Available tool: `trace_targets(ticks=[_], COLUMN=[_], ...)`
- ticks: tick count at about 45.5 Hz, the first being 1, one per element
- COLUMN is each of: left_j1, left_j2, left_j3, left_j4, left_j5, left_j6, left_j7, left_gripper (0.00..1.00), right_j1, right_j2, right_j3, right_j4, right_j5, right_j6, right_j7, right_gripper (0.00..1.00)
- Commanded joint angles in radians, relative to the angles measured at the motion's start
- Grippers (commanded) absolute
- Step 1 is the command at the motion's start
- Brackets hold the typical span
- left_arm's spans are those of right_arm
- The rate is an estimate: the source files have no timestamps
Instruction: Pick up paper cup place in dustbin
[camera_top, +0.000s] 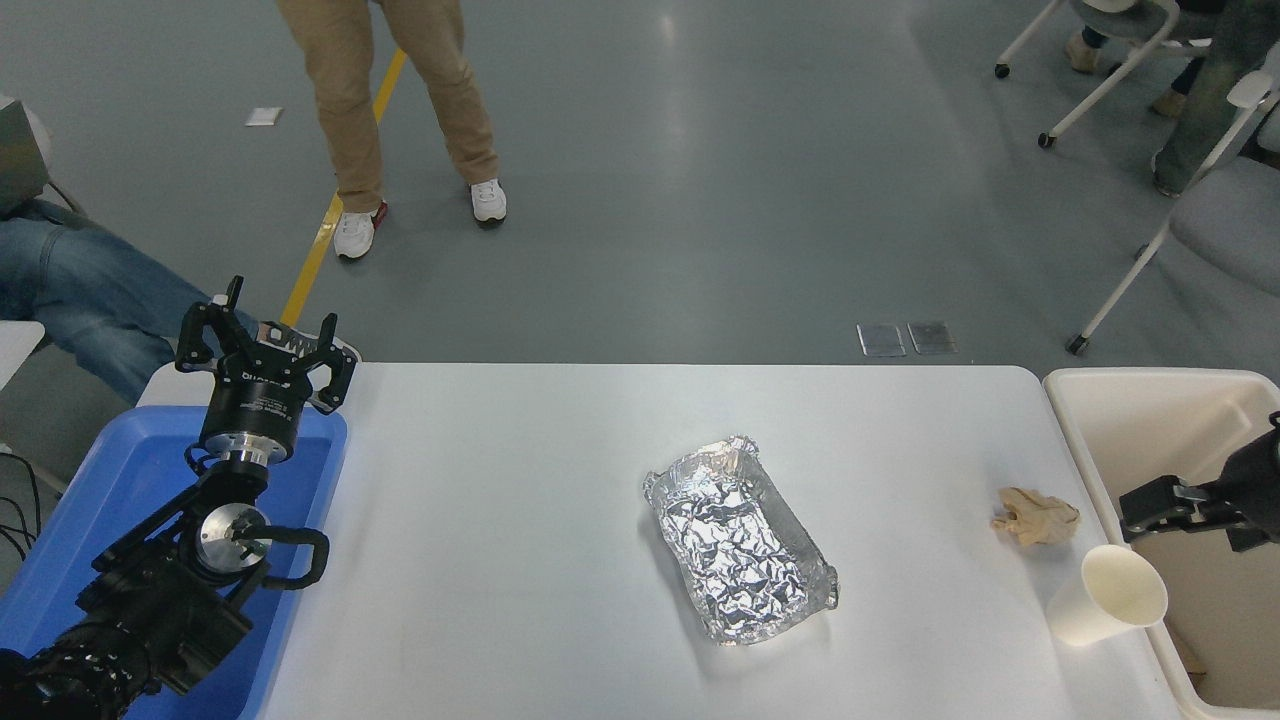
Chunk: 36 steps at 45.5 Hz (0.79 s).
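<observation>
Light: bright, even, from overhead
Glare: pale streaks on floor (680, 90); sparkle on foil tray (738, 540)
Shadows: faint, soft
Focus: sharp throughout

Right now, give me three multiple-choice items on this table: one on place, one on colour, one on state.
1. The paper cup stands:
A. inside the foil tray
B. at the table's right edge beside the dustbin
C. in the blue tray

2. The tray under the left gripper is:
A. red
B. green
C. blue

3. The cup is:
A. held by the right gripper
B. free on the table
C. already binned

Key: B, the bin's rim runs alongside it; C, blue walls show; B, the right gripper is apart from it, above the bin.
</observation>
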<state>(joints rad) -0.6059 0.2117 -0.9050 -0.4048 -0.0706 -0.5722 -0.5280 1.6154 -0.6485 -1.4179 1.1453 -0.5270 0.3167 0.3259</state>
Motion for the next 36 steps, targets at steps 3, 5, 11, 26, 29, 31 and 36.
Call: trace_targets(ticks=[3,5,11,26,29,31,36], left_j1=[0.0,0.0,0.0,0.0,0.0,0.0,0.0], left_j2=[0.0,0.0,0.0,0.0,0.0,0.0,0.0], left_j3=[0.0,0.0,0.0,0.0,0.0,0.0,0.0], left_j4=[0.0,0.0,0.0,0.0,0.0,0.0,0.0], left_j5=[0.0,0.0,0.0,0.0,0.0,0.0,0.0], left_j6=[0.0,0.0,0.0,0.0,0.0,0.0,0.0], left_j7=[0.0,0.0,0.0,0.0,0.0,-0.001,0.0], left_gripper=[0.99,0.99,0.99,0.99,0.99,0.99,0.99], right_j1=[-0.104,-0.112,-0.137,-0.27,-0.293,-0.305,-0.341], right_j2=[-0.037,-0.04,-0.045,-0.043,-0.043,-0.043,-0.043], right_j3=[0.046,0.062,0.097,0.172,0.192,0.204,0.238], right_j4=[-0.026,-0.026,-0.029,-0.113,-0.113,-0.118,-0.147], right_j5=[0.001,0.001,0.001,0.015,0.015,0.015,0.016], right_j6=[-0.057,-0.057,-0.059,-0.088,-0.09,-0.09,-0.094], right_j7=[0.002,0.002,0.002,0.002,0.002,0.002,0.002], right_gripper=[1.0,1.0,1.0,1.0,1.0,1.0,1.0])
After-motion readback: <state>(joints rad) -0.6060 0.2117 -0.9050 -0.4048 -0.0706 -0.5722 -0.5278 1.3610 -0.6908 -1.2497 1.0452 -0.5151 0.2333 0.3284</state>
